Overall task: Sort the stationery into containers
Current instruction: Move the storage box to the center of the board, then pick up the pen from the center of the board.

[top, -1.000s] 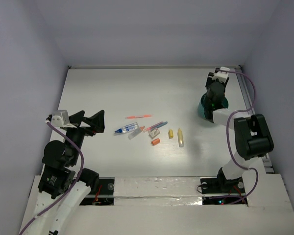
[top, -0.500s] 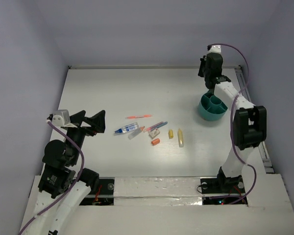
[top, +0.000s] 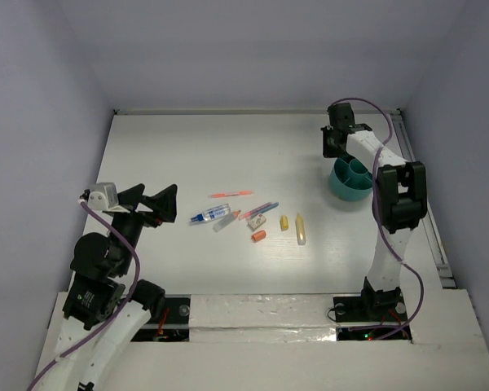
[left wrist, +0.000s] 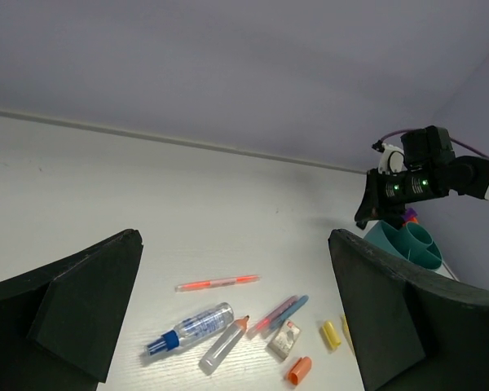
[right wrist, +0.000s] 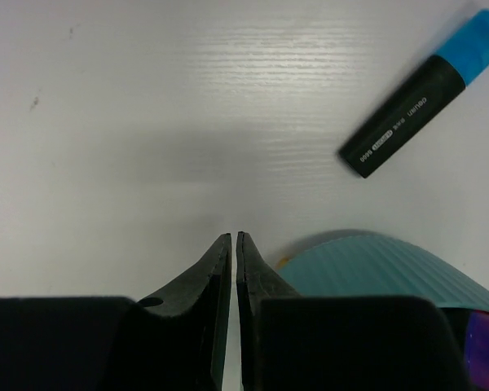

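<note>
The stationery lies in a loose cluster mid-table: a thin pink pen [top: 230, 195] [left wrist: 218, 283], a blue-white pen [top: 210, 214] [left wrist: 187, 328], a blue marker [top: 261, 209] [left wrist: 281, 314], a white eraser [top: 257, 220], an orange stub [top: 259, 236] and yellow markers [top: 300, 229]. The teal container [top: 352, 179] [right wrist: 375, 261] stands at the far right with purple and orange items inside. My right gripper [top: 332, 149] [right wrist: 232, 236] hangs shut and empty just beyond the cup's far-left rim. My left gripper [top: 151, 204] [left wrist: 236, 269] is wide open, left of the cluster.
A black highlighter with a blue cap [right wrist: 416, 106] lies on the table beyond the cup, seen only in the right wrist view. A clear tube with an orange tip [top: 226, 221] lies beside the blue-white pen. A metal rail [top: 416, 163] runs along the table's right edge.
The right arm rose from over the cup and swung to its far-left side, and its jaws closed. The left arm and the stationery on the table have not moved.
</note>
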`<action>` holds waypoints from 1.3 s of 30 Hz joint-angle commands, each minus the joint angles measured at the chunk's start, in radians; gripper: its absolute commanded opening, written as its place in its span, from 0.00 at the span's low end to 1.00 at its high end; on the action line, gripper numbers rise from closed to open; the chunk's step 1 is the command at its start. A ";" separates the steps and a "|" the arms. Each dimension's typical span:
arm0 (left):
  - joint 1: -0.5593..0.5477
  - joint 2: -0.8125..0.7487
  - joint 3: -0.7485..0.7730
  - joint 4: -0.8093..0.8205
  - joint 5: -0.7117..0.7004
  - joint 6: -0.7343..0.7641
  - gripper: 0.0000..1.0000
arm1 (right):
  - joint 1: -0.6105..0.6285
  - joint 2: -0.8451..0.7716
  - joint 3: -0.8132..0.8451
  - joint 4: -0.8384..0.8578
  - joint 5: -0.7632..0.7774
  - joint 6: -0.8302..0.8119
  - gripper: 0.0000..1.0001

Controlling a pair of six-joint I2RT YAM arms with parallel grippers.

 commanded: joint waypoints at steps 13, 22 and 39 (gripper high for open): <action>-0.072 -0.055 0.018 0.030 -0.043 0.016 0.99 | -0.004 -0.262 -0.222 0.003 -0.038 0.035 0.13; -0.101 -0.070 0.021 0.023 -0.063 0.017 0.99 | -0.004 -0.134 0.003 0.007 0.059 0.043 0.24; -0.132 -0.070 0.024 0.017 -0.091 0.022 0.99 | -0.235 0.170 0.281 -0.114 0.045 0.184 0.81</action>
